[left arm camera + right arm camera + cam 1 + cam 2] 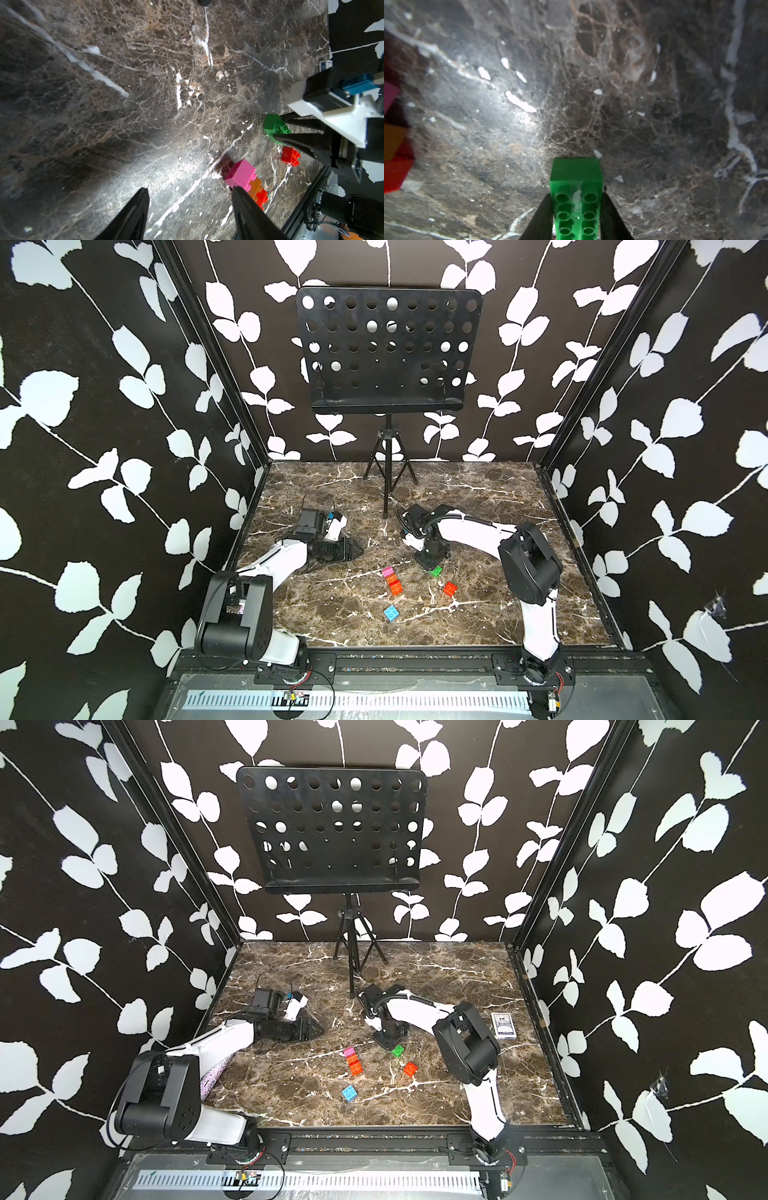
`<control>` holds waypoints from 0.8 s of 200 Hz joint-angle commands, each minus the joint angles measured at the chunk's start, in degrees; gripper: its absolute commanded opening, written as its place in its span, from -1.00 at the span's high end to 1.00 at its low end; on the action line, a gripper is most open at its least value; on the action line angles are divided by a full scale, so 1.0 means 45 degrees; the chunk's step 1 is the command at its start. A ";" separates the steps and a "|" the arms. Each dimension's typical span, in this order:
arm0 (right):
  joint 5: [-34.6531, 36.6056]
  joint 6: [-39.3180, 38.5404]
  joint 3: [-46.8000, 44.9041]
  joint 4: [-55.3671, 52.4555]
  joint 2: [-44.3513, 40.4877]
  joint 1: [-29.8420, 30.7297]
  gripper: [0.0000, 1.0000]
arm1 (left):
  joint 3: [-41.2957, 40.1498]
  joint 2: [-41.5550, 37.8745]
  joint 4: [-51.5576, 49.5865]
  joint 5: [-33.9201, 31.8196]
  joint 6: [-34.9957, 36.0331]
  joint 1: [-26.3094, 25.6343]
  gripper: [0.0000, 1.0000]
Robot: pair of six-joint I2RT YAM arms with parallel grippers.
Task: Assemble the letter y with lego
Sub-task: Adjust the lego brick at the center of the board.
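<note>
Green brick (576, 197): pinched between the fingers of the right gripper (576, 195), down at the marble table (498, 497); whether it is lifted cannot be told.
Right gripper: pressed onto the green brick's two long sides.
Long axis: laid along the right gripper's fingers, with one end pointing out past the fingertips and away from the wrist; the studs are turned up, in two rows.
Red brick (449, 588): set just beside the right gripper, on its side toward the arm bases, apart from the green brick.
Pink brick (387, 571), brown-orange brick (392, 580), orange-red brick (396, 589): laid in one touching row between the two grippers, the pink end nearest the left gripper (189, 189).
Left gripper: fingers spread, with only bare table between them; one fingertip is seen just beside the pink brick in the left wrist view.
Light blue brick (391, 612): left alone, well apart from both grippers, toward the base rail.
Card box (503, 1025): laid flat beyond the right arm, well apart from its gripper.
Music stand (386, 352): stood behind both grippers.
Count: six bricks, five square and one long; one card box; one music stand.
</note>
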 commanded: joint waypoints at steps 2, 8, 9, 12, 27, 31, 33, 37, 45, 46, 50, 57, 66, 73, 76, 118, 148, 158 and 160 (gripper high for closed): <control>-0.0162 -0.1565 -0.0354 -0.0083 -0.0413 0.0089 0.40 | 0.0097 -0.0447 -0.0283 -0.0153 0.0314 -0.0038 -0.33; -0.0276 -0.2067 -0.0461 -0.0053 -0.0559 0.0125 0.40 | 0.0097 -0.0466 -0.0287 -0.0171 0.0342 -0.0037 -0.33; -0.0289 -0.2131 -0.0485 -0.0031 -0.0581 0.0121 0.40 | 0.0097 -0.0466 -0.0287 -0.0182 0.0348 -0.0035 -0.33; -0.0362 -0.2397 -0.0545 0.0012 -0.0652 0.0133 0.41 | 0.0097 -0.0484 -0.0309 -0.0182 0.0378 -0.0048 -0.33; -0.0658 -0.3776 -0.1014 0.0360 -0.1014 0.0282 0.41 | 0.0083 -0.0554 -0.0336 -0.0230 0.0432 -0.0042 -0.33; -0.0713 -0.4166 -0.1149 0.0448 -0.1120 0.0332 0.41 | 0.0077 -0.0568 -0.0343 -0.0234 0.0449 -0.0031 -0.33; -0.0723 -0.4363 -0.1220 0.0505 -0.1158 0.0346 0.41 | 0.0077 -0.0575 -0.0335 -0.0233 0.0456 -0.0033 -0.33; -0.0745 -0.4727 -0.1371 0.0649 -0.1247 0.0405 0.41 | 0.0075 -0.0602 -0.0345 -0.0243 0.0488 -0.0014 -0.34; -0.0752 -0.5440 -0.1654 0.0886 -0.1406 0.0538 0.41 | 0.0040 -0.0650 -0.0363 -0.0262 0.0526 -0.0033 -0.34; -0.0752 -0.5517 -0.1677 0.0907 -0.1425 0.0552 0.41 | 0.0049 -0.0666 -0.0354 -0.0257 0.0528 -0.0033 -0.34; -0.0779 -0.5874 -0.1794 0.0975 -0.1479 0.0619 0.41 | 0.0042 -0.0693 -0.0365 -0.0280 0.0558 -0.0031 -0.34; -0.0794 -0.6481 -0.1923 0.1046 -0.1549 0.0730 0.40 | 0.0026 -0.0720 -0.0361 -0.0295 0.0577 -0.0022 -0.34; -0.0772 -0.7087 -0.2010 0.1152 -0.1618 0.0864 0.39 | 0.0019 -0.0757 -0.0354 -0.0310 0.0622 0.0021 -0.34; -0.0790 -0.7552 -0.1995 0.1180 -0.1658 0.0976 0.38 | -0.0009 -0.0755 -0.0352 -0.0321 0.0643 0.0026 -0.34; -0.0818 -0.7743 -0.1993 0.1181 -0.1668 0.1017 0.37 | -0.0021 -0.0759 -0.0347 -0.0329 0.0647 0.0040 -0.34; -0.0964 -0.8878 -0.2502 0.1476 -0.1929 0.1558 0.22 | -0.0137 -0.0764 -0.0272 -0.0389 0.0657 0.0234 -0.35; -0.0862 -0.8796 -0.2326 0.1494 -0.2514 0.1740 0.00 | -0.0157 -0.0919 -0.0283 -0.0412 0.0648 0.0507 -0.35; -0.0874 -0.8818 -0.2302 0.1516 -0.2809 0.1877 0.00 | -0.0186 -0.0987 -0.0273 -0.0417 0.0629 0.0652 -0.35; -0.0870 -0.8817 -0.2295 0.1514 -0.2849 0.1923 0.00 | -0.0179 -0.1002 -0.0269 -0.0415 0.0628 0.0675 -0.35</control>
